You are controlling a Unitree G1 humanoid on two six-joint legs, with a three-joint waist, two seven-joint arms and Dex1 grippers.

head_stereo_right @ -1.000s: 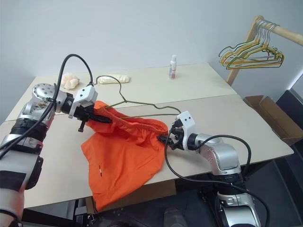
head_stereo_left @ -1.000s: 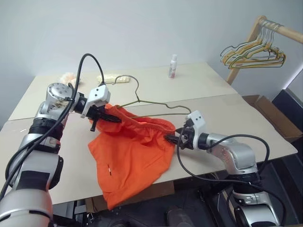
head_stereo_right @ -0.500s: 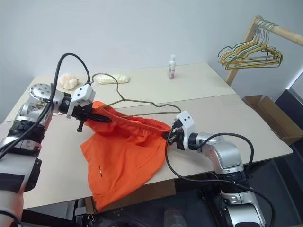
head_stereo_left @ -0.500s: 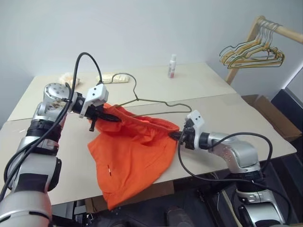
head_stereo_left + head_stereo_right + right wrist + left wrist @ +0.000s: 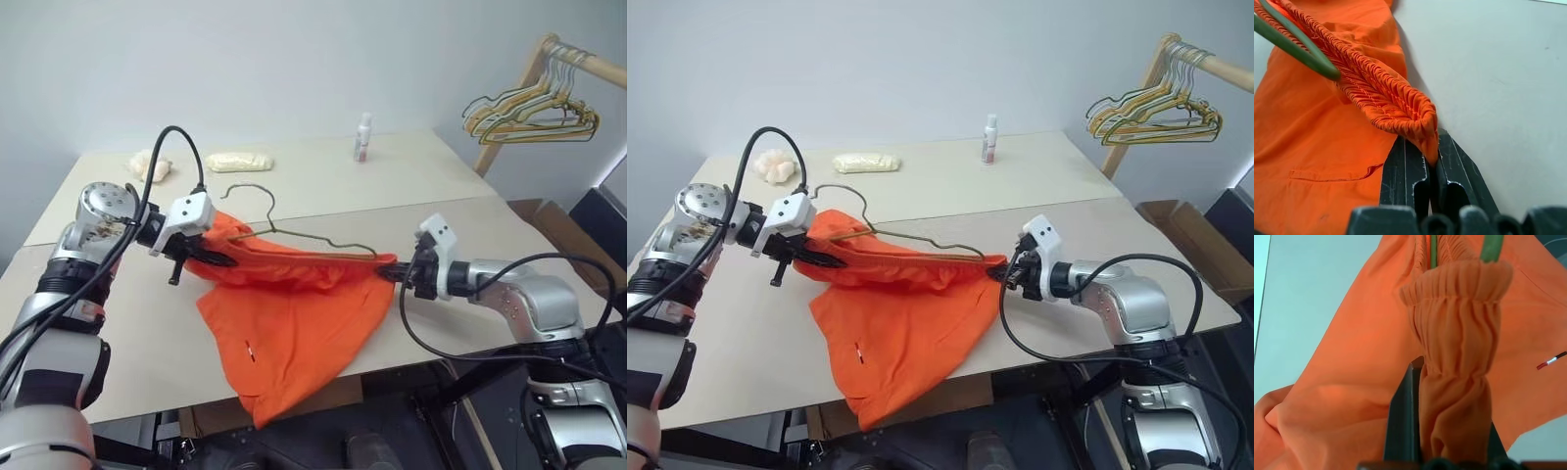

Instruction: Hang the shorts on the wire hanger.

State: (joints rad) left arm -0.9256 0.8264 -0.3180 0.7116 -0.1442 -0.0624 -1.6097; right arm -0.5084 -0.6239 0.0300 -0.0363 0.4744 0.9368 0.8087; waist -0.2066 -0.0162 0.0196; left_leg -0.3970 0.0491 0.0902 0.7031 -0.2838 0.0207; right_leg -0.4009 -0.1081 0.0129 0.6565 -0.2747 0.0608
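Fingers of the left gripper (image 5: 217,259) and right gripper (image 5: 395,275) clenched opposite waistband ends of the shorts (image 5: 294,318), stretched along the wire hanger (image 5: 309,238).

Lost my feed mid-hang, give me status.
Left gripper and right gripper both shut on shorts waistband, stretched taut. Wire hanger threaded through waistband. Nothing in the way.

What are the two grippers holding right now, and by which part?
Both hold the shorts by the elastic waistband: left gripper at one end, right gripper at the other.
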